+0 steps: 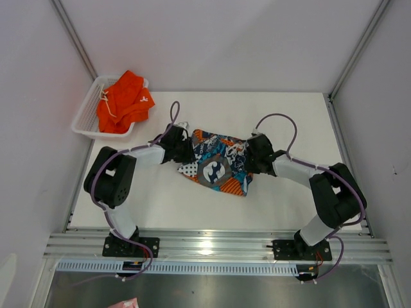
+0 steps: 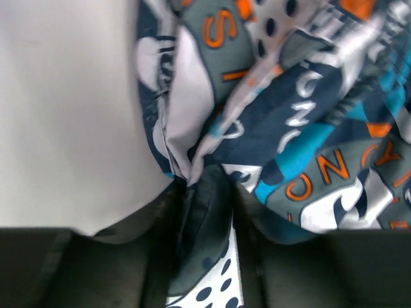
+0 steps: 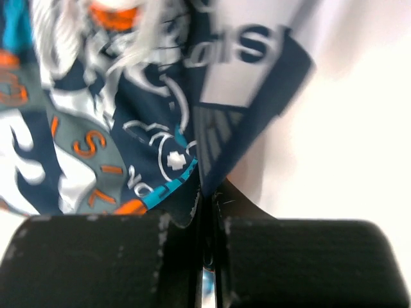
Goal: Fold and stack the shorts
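The printed shorts (image 1: pixel 218 165) lie rumpled in the middle of the white table, a blue, teal, orange and white pattern. My left gripper (image 1: pixel 184 147) is at their left edge. In the left wrist view, my left gripper (image 2: pixel 205 215) is closing on a bunched fold of the printed shorts (image 2: pixel 308 128). My right gripper (image 1: pixel 255 156) is at their right edge. Seen from the right wrist, my right gripper (image 3: pixel 207 204) pinches a thin hem of the printed shorts (image 3: pixel 128 128). The plain orange shorts (image 1: pixel 125 101) sit heaped in the basket, far from both grippers.
A white mesh basket (image 1: pixel 85 123) stands at the table's back left corner. Grey walls close in the table (image 1: pixel 302 122) on three sides. A metal rail (image 1: pixel 218 244) runs along the near edge by the arm bases.
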You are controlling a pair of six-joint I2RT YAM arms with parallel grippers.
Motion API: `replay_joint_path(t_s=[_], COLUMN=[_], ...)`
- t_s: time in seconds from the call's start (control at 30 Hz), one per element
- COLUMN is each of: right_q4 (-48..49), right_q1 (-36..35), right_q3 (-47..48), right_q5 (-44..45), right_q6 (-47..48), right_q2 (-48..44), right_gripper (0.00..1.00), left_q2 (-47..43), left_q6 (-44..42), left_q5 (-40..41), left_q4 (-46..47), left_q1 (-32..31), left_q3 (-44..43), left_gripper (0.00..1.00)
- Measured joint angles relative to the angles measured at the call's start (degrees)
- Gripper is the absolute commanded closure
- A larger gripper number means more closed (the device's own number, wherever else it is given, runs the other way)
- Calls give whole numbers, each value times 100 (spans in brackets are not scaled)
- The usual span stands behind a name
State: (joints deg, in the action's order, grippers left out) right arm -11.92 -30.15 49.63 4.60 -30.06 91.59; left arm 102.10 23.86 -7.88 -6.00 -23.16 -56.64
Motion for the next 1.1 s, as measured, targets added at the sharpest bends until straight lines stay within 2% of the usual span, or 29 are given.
replay_joint_path(t_s=[0.1, 0.23, 0.5, 0.77, 0.9, 1.0, 1.1], right_q4=[-33, -136, -673, -981, -1051, -1117, -1082], right_q1=[385, 986, 1773, 2793, 3108, 3368, 3744], right_q3=[201, 424, 555, 835, 999, 949, 787], right_q5=[109, 337, 1480, 2986, 3823, 4221, 4428], right_q6=[76, 240, 485, 538, 514, 461, 431], right_q2=[138, 295, 306, 555, 822, 824, 785], right_gripper=[100, 100, 100, 100, 100, 100, 100], left_q2=[109, 518, 1526, 2920, 3390, 3823, 3963], left_q6=[238, 660, 1427, 2124, 2371, 2479, 2559], left_q5=[76, 214, 782, 994, 1029, 951, 922], left_q4=[203, 503, 743, 817, 1117, 1290, 1517], left_q1=[-304, -855, -2173, -3405, -3838, -4087, -4242], left_q3=[-9, -339, -1626, -3519, -4030, -4592, -4695], left_gripper=[81, 100, 100, 100, 100, 100, 100])
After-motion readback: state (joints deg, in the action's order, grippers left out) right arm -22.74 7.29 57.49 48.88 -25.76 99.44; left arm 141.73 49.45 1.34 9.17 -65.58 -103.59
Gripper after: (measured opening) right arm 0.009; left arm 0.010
